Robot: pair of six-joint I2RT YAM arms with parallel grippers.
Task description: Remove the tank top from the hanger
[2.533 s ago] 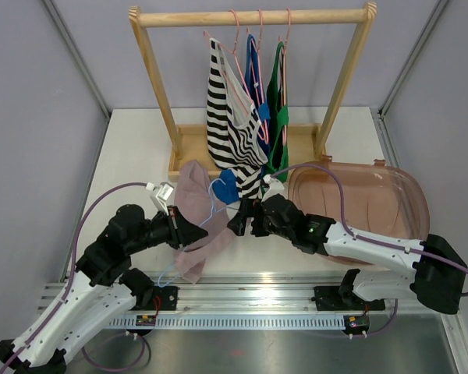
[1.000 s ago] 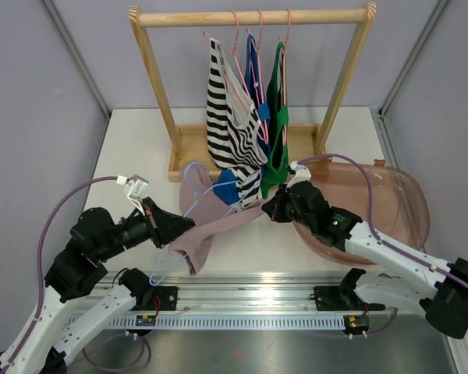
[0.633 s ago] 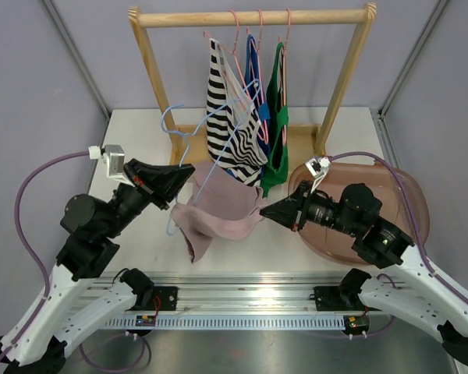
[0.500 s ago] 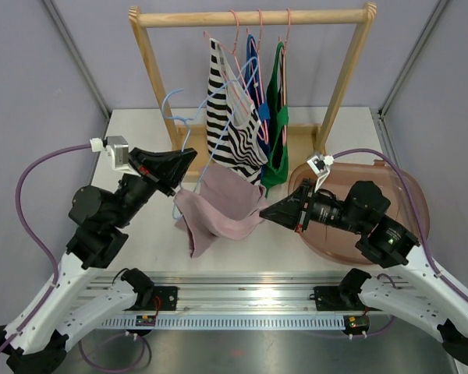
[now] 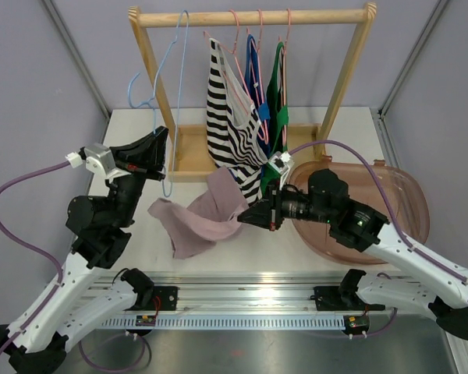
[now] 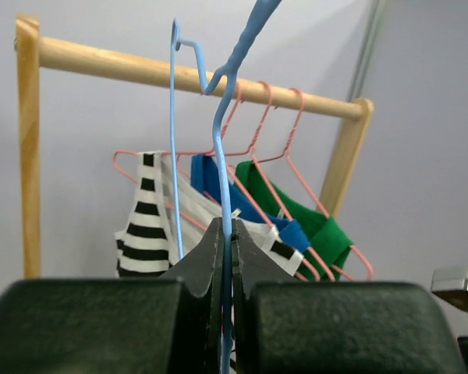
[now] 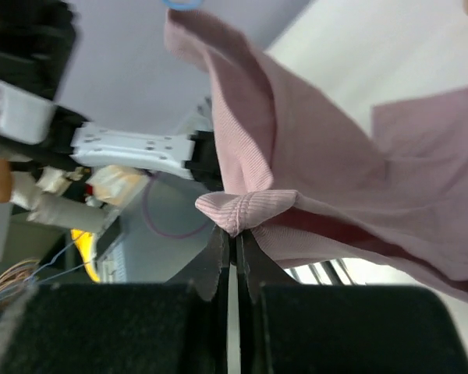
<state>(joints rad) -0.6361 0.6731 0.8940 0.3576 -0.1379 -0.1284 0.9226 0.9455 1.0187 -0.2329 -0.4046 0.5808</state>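
left gripper [image 5: 162,139]: jaws pinched shut on the wire of the blue hanger [image 6: 221,171], arm raised high at the left post of the wooden rack [image 5: 249,15]; probably held up there to keep the wire out of the cloth.
blue hanger: bare, no garment on it; stands close to upright, one shoulder end at the top beside the rack's rail. whether that end rests on the rail i cannot tell.
tank top [image 5: 199,222]: pink, off the hanger, hanging crumpled over the table [image 5: 351,125] between the two arms, just in front of the rack's base. its long axis runs left to right; the left end is up in the air in a fold, the right end rises toward the right arm.
right gripper [image 5: 246,218]: jaws closed on a bunched fold of the tank top's right end; the wrist view shows the fold pinched at the tips. this grip likely served to pull the cloth sideways, away from the hanger.
pink tub [image 5: 374,195]: at the right, under the right arm.
progress: the removal looks done.
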